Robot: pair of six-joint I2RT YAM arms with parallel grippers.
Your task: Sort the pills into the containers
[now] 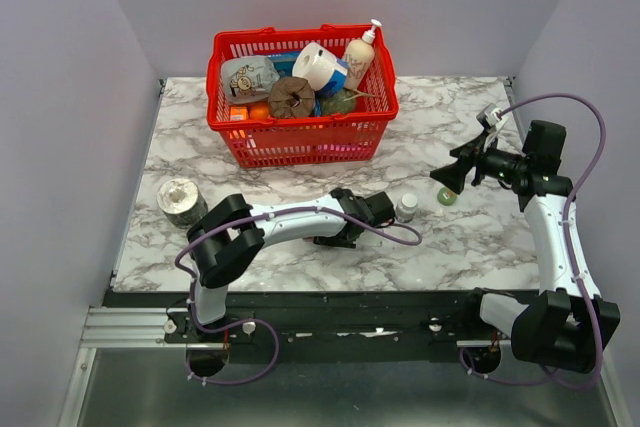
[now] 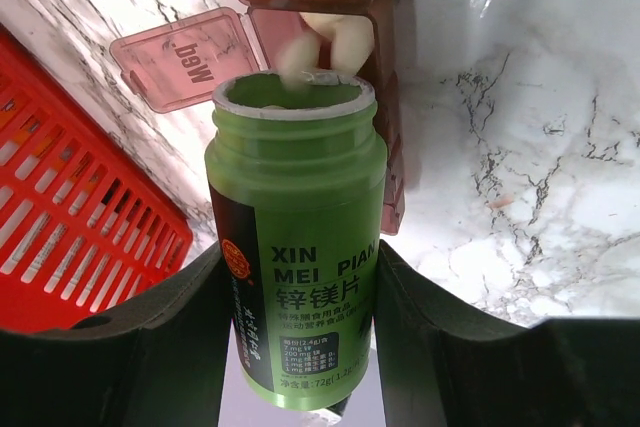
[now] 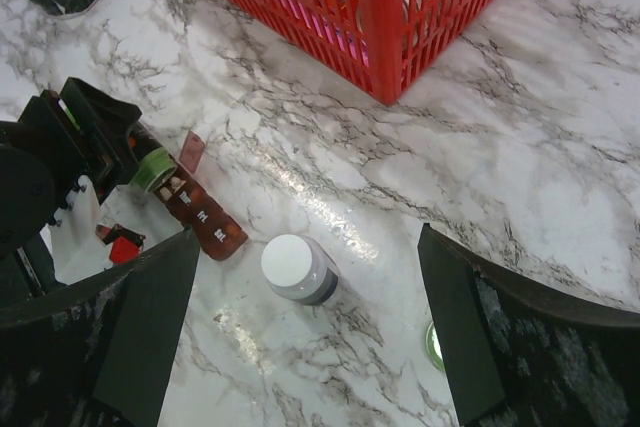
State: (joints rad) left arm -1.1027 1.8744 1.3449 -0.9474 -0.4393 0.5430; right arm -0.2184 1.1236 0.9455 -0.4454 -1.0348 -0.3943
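My left gripper (image 2: 295,259) is shut on an uncapped green pill bottle (image 2: 295,247), tipped with its mouth over the dark red-brown strip of containers (image 2: 390,137). One compartment is open, its "Wed" lid (image 2: 185,55) folded back, and pale pills (image 2: 340,42) lie in it; one blurred pill is at the bottle's mouth. The "Thu" lid is shut. In the right wrist view the strip (image 3: 205,217) lies beside the green bottle's mouth (image 3: 152,169). My right gripper (image 3: 308,247) is open and empty, held above the table to the right (image 1: 452,179).
A small clear bottle with a white cap (image 3: 297,269) stands right of the strip (image 1: 406,208). A green cap (image 1: 447,196) lies under my right gripper. A red basket (image 1: 300,137) full of goods stands at the back. A grey tin (image 1: 180,200) sits at the left.
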